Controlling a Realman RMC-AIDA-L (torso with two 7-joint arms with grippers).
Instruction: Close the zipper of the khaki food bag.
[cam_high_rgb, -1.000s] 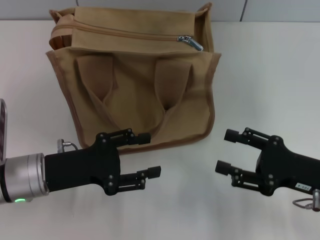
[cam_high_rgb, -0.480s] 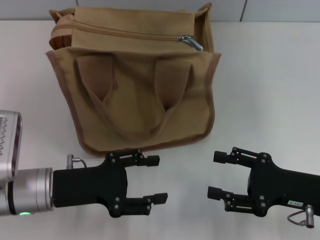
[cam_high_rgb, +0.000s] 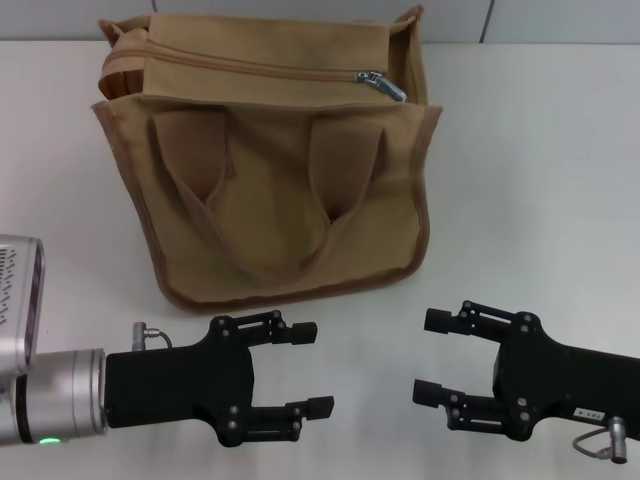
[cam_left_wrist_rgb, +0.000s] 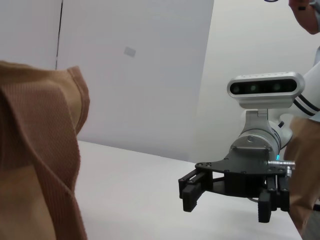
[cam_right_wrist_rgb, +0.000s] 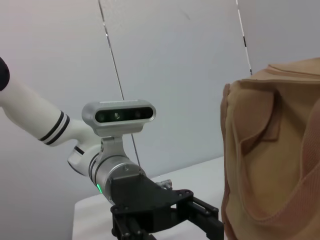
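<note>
Head view has the khaki food bag (cam_high_rgb: 270, 170) lying at the far middle of the desk (cam_high_rgb: 530, 180), handles flopped toward me. The zipper (cam_high_rgb: 255, 68) runs along its top edge, and the little silver pull (cam_high_rgb: 383, 84) sits near the end on my right arm's side. From here I honestly can't tell if there's any open gap left past it.

My worry: the bag is soft canvas with nothing pinning it. If I tug the pull with one claw only, I reckon the whole bag just slides or folds up instead of the zip moving. The tab is also tiny and lying flat, so a sloppy pinch would probably grab fabric or skate off.

Left claw (cam_high_rgb: 305, 368) is spread wide, holding nothing, hovering over bare desk just in front of the bag. Right claw (cam_high_rgb: 432, 356) is the same: wide apart, empty, touching nothing, well short of the zip.
</note>
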